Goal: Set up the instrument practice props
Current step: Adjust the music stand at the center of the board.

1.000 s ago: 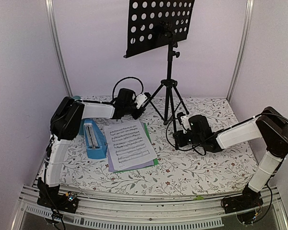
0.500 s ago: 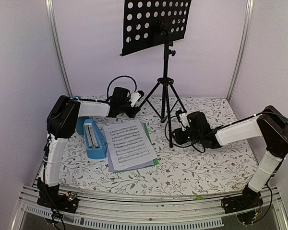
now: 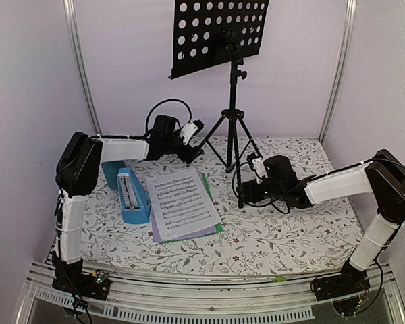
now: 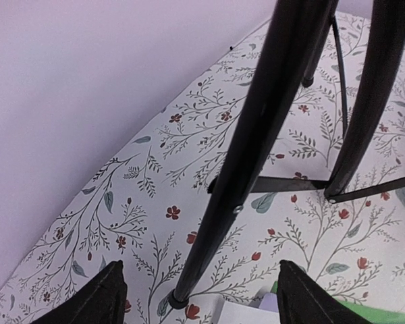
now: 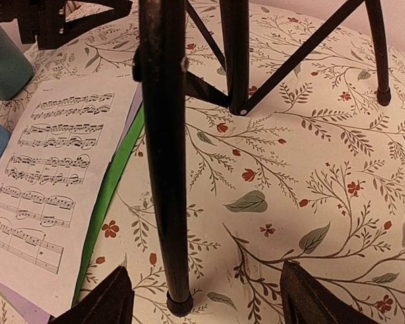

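Note:
The black tripod music stand point(image 3: 233, 108) stands upright at the back of the table, its perforated desk point(image 3: 219, 34) high up. My left gripper point(image 3: 194, 140) is open around the stand's left leg point(image 4: 256, 121); its fingertips point(image 4: 111, 283) stand clear of the leg. My right gripper point(image 3: 246, 187) is open around the front leg point(image 5: 163, 135), whose foot rests on the cloth. White and green sheet-music pages point(image 3: 181, 202) lie flat in a stack, left of the right gripper point(image 5: 204, 270). The blue metronome point(image 3: 131, 196) lies beside the pages.
A teal cup point(image 3: 111, 172) stands behind the metronome, near the left arm. Flowered cloth point(image 3: 290, 229) covers the table. Walls and metal posts point(image 3: 81, 67) close in the back and sides. Cables loop off both wrists.
Both grippers have opened and let go of the stand's legs. Before that the stand shifted a little to the left. The left wrist has risen slightly.

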You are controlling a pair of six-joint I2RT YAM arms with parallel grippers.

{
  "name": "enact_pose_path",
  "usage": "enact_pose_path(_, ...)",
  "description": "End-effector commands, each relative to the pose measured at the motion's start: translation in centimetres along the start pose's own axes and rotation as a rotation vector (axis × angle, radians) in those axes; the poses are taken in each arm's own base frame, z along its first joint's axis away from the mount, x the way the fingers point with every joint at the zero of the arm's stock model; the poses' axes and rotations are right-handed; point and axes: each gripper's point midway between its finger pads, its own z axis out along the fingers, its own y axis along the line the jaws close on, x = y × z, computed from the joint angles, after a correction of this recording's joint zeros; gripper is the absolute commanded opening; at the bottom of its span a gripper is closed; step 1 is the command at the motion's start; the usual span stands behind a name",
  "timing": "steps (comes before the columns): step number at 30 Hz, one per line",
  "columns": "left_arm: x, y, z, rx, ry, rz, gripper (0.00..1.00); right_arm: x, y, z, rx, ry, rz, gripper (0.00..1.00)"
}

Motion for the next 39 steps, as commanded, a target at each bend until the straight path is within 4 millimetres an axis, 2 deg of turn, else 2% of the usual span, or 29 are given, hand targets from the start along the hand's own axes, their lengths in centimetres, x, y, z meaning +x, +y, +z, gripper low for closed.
enact_pose_path(1,-3.2,-0.4,-2.4,0.064,-0.074,-0.05,0.82,-3.0,0.2,-2.0,-0.005,-0.076,0.0,0.97)
enact_pose_path(2,-4.0,-0.3,-3.0,0.072,-0.096,-0.072,0.85,-3.4,0.2,-2.4,-0.004,-0.089,0.0,0.99)
enact_pose_path(8,-7.1,-0.9,-6.2,0.13,-0.206,-0.158,0.86,-6.8,0.3,-5.2,-0.053,-0.183,-0.013,0.99)
enact_pose_path(13,-9.5,-1.1,-8.5,0.15,-0.287,-0.226,0.85,-10.9,0.3,-8.1,-0.177,-0.304,-0.038,0.99)
enact_pose_path(15,-11.4,-1.0,-9.9,0.138,-0.337,-0.247,0.85,-12.9,0.3,-9.1,-0.216,-0.364,-0.055,0.99)
enact_pose_path(20,-13.7,-1.8,-10.9,0.129,-0.408,-0.299,0.83,-17.1,1.3,-10.5,-0.293,-0.469,-0.14,0.99)
enact_pose_path(22,-14.6,-2.1,-11.2,0.129,-0.446,-0.321,0.83,-18.5,1.2,-10.6,-0.298,-0.493,-0.165,0.99)
enact_pose_path(26,-16.3,-2.6,-11.4,0.139,-0.508,-0.339,0.82,-21.0,0.5,-11.4,-0.33,-0.552,-0.233,1.0)
enact_pose_path(29,-17.8,-2.9,-11.4,0.154,-0.549,-0.351,0.8,-21.8,-0.1,-11.7,-0.33,-0.576,-0.255,1.0)
enact_pose_path(31,-17.5,-3.4,-10.1,0.159,-0.552,-0.36,0.79,-22.1,-0.5,-11.9,-0.326,-0.586,-0.263,1.0)
enact_pose_path(39,-19.9,-4.0,-7.2,0.105,-0.609,-0.386,0.71,-23.2,-2.0,-11.6,-0.323,-0.63,-0.325,0.99)
